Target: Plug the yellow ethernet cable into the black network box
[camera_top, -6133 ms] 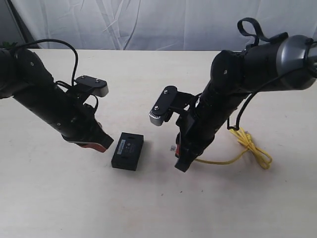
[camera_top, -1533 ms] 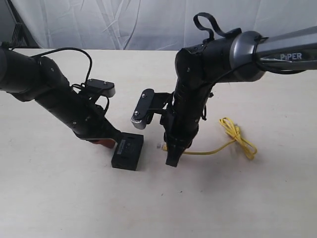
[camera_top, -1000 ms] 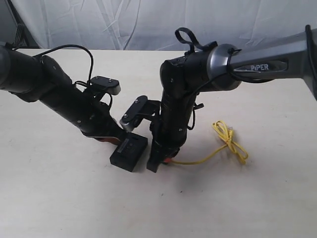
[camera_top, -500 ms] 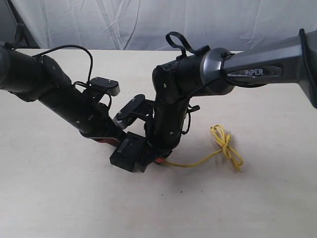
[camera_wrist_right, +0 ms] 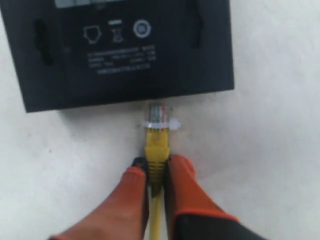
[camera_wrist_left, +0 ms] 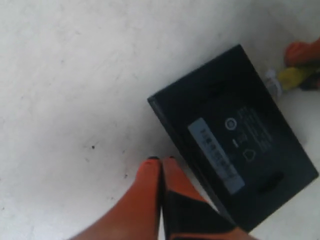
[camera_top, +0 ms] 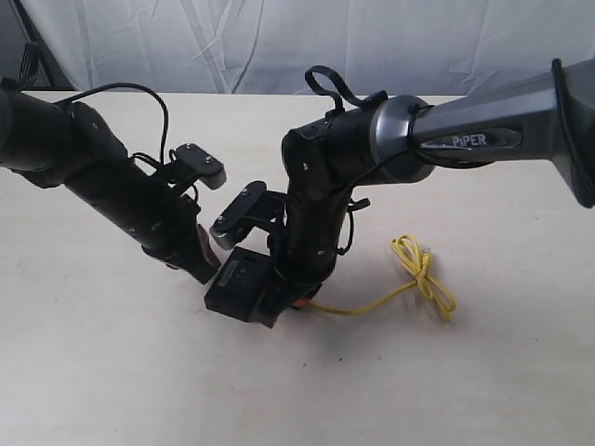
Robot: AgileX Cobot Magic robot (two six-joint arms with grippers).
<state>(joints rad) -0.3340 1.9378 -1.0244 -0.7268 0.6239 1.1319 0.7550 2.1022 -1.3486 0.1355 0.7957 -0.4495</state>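
Observation:
The black network box (camera_top: 240,282) lies flat on the table, white label up (camera_wrist_left: 218,155), also filling the upper part of the right wrist view (camera_wrist_right: 120,50). My right gripper (camera_wrist_right: 156,164) is shut on the yellow ethernet cable (camera_wrist_right: 156,150) just behind its clear plug (camera_wrist_right: 158,114); the plug tip sits at the box's near side edge, a hair short of it. The rest of the cable trails right to a knotted loop (camera_top: 423,271). My left gripper (camera_wrist_left: 161,161) is shut and empty, its orange fingertips resting beside the box's opposite long side.
A pale tabletop (camera_top: 112,372) spreads all round, with a white curtain (camera_top: 279,42) behind it. Both black arms crowd over the box in the middle; the right arm's camera mount (camera_top: 237,216) hangs just above it.
The right arm has carried the cable's plug leftward from open table up to the box's edge, dragging the loop along. The left gripper slid in against the box's other side.

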